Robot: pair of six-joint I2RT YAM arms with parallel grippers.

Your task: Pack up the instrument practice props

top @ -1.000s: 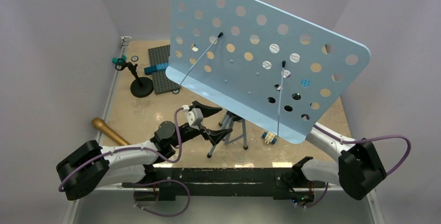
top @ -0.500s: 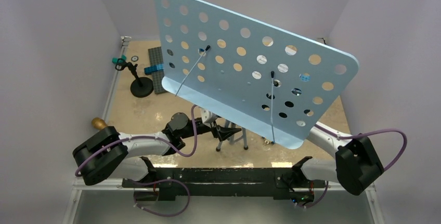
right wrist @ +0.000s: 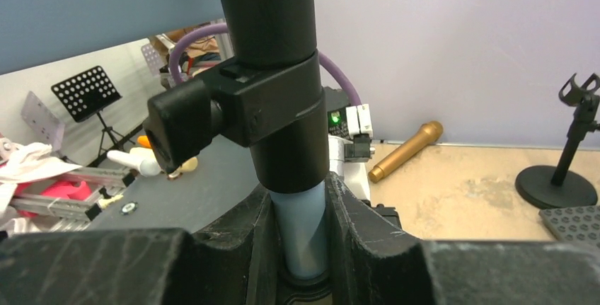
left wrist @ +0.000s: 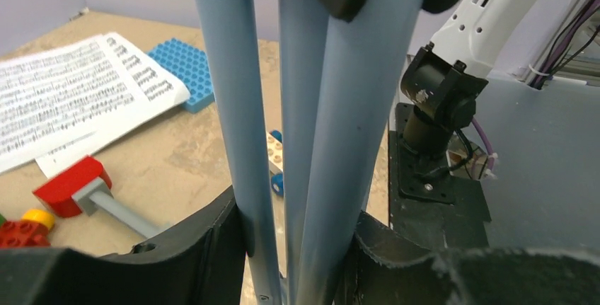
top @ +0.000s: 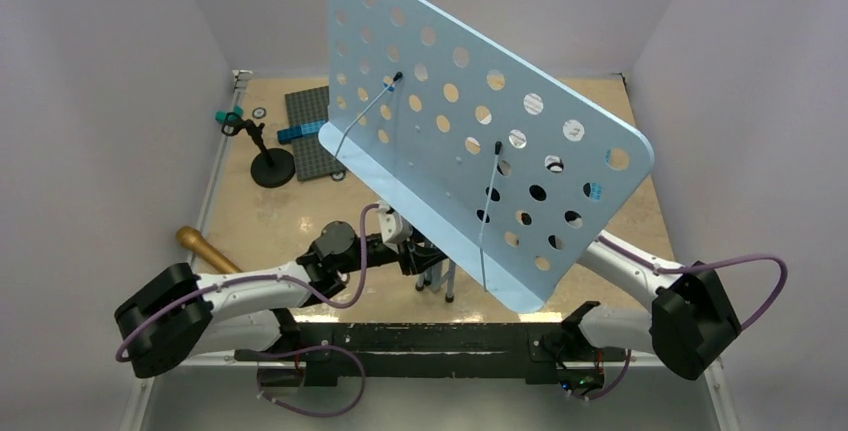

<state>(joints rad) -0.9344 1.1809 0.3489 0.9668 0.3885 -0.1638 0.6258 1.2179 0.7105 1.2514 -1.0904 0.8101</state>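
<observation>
The left gripper point(left wrist: 297, 252) is squeezed shut on the folded legs point(left wrist: 233, 107) of the light-blue music stand point(top: 450, 141). Its black fingers point(left wrist: 202, 248) press the tubes from both sides, with no gap. The right gripper point(right wrist: 301, 248) is closed on the stand's pole point(right wrist: 301, 227), just under a black clamp collar point(right wrist: 272, 107). Its fingers point(right wrist: 237, 241) touch the blue tube on each side. From the top camera the right fingers are hidden behind the stand's big plate full of holes. The plate is tilted, high over both arms.

Just past the left fingers, behind the legs, a small blue and white brick point(left wrist: 276, 167) lies on the table point(left wrist: 177, 156). To their left lies a red brick with a grey rod point(left wrist: 74, 185). Farther off on that side are the white sheet-music pages point(left wrist: 64, 100). One corner touches a blue baseplate point(left wrist: 180, 71).

Beyond the right fingers, to their right, the gold-brown microphone point(right wrist: 407, 151) lies flat. Farther right, the black mic stand point(right wrist: 566, 170) stands upright on its round base. It is beside the corner of a grey baseplate point(right wrist: 577, 223).
</observation>
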